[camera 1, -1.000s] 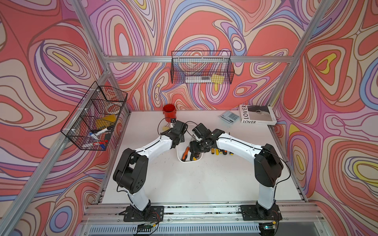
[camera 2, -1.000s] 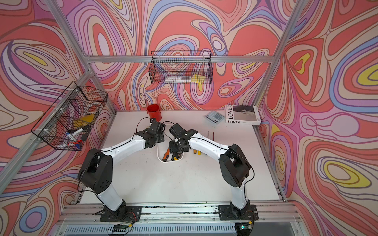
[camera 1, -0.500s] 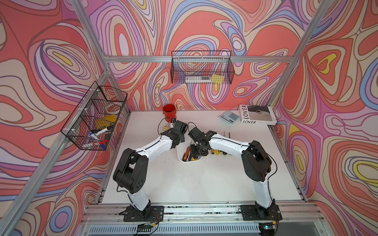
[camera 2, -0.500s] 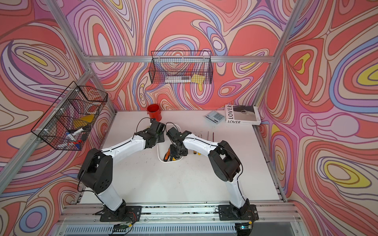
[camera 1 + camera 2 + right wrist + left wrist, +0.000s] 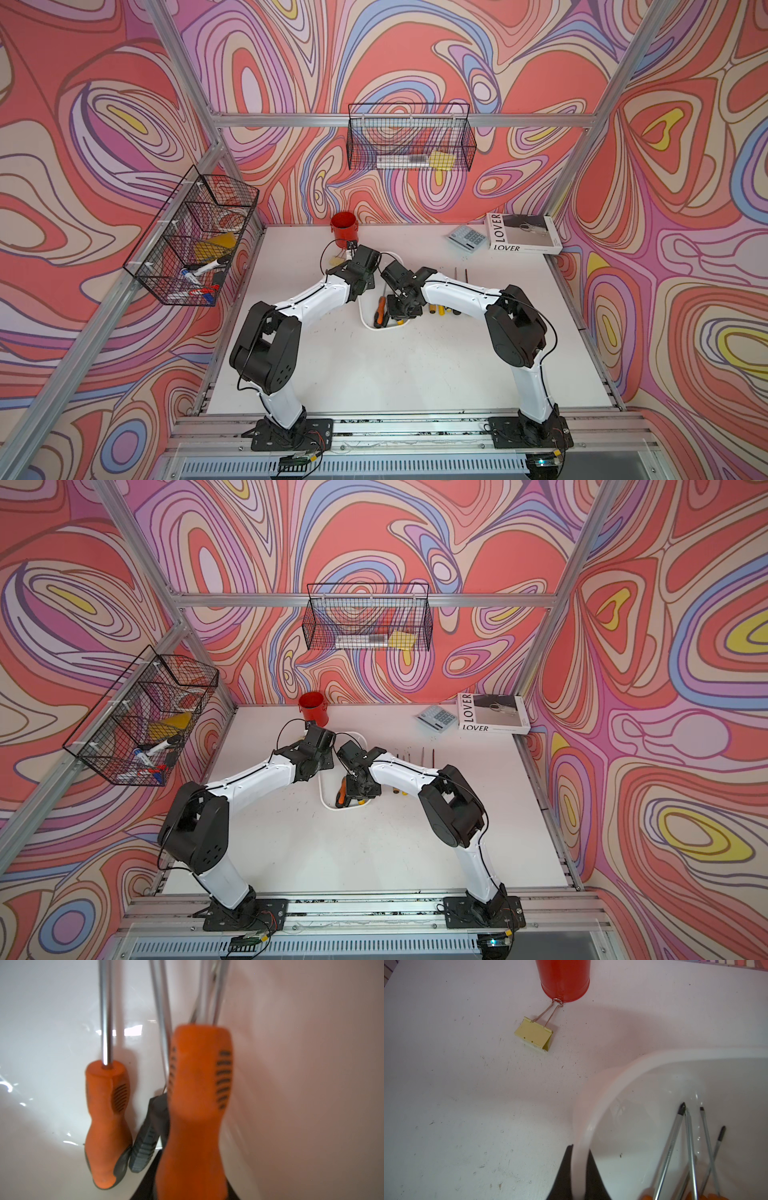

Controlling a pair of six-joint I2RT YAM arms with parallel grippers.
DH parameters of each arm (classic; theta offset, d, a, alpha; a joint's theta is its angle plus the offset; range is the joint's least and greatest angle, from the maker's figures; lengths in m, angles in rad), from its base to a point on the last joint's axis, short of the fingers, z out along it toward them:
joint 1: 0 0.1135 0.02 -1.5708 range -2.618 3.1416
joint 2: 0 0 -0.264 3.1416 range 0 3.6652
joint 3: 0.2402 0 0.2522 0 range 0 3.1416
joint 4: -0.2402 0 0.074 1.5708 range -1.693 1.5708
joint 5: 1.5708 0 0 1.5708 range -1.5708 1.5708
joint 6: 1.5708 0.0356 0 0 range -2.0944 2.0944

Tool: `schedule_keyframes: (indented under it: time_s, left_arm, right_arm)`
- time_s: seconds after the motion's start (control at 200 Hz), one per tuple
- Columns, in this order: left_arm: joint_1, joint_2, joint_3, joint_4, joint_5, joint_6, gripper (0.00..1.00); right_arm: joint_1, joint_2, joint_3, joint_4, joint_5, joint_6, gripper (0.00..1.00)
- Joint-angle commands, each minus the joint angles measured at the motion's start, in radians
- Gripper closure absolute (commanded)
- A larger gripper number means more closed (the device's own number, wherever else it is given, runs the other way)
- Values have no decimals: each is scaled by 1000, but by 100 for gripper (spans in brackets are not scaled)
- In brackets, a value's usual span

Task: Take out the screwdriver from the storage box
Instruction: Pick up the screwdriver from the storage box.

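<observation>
The orange-handled screwdriver [image 5: 199, 1084] lies inside the storage box [image 5: 695, 1053], its handle between the narrow-set jaws of the right pincer [image 5: 400, 311] and its shaft pointing straight ahead. Whether they grip I cannot tell. The left pincer [image 5: 579, 1149] clamps the box rim.

The right gripper [image 5: 401, 309] now sits lower in both top views than a second ago, down inside the box [image 5: 365, 321]. The right arm's elbow [image 5: 515, 324] stands further left. The jaws are narrower than before and stand around the orange screwdriver's handle.
</observation>
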Motion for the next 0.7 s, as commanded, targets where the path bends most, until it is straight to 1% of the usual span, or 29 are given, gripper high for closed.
schedule_keyframes:
  time_s: [0.0, 0.055, 0.18, 0.26, 0.32, 0.426, 0.471, 0.516, 0.591, 0.696]
  left_arm:
    - [-4, -21, 0, -9, -12, 5, 100]
    - [-5, -21, 0, -9, -12, 6, 100]
    - [-4, -21, 3, -10, -12, 5, 100]
    - [-4, -22, 4, -11, -12, 7, 100]
    - [-3, -24, 3, -14, -15, 8, 100]
    - [-4, -26, -1, -14, -19, 10, 100]
    - [-4, -26, -2, -14, -18, 8, 100]
    - [-5, -24, -3, -13, -16, 6, 100]
    - [-4, -23, -3, -10, -12, 2, 100]
    - [-5, -23, -5, -11, -12, -1, 100]
  right_arm:
    - [3, -4, 28, -28, 40, -16, 54]
    - [2, -6, 38, -37, 51, -21, 49]
    - [0, 2, 56, -36, 55, -33, 47]
    - [1, 22, 75, -48, 46, -38, 50]
    - [1, 28, 81, -49, 44, -39, 53]
    - [0, 28, 78, -36, 45, -37, 61]
    - [-1, 31, 80, -33, 37, -37, 63]
    - [-1, 39, 86, -34, 28, -38, 62]
    - [-1, 61, 103, -47, 19, -40, 56]
    - [-1, 70, 93, -29, 28, -35, 56]
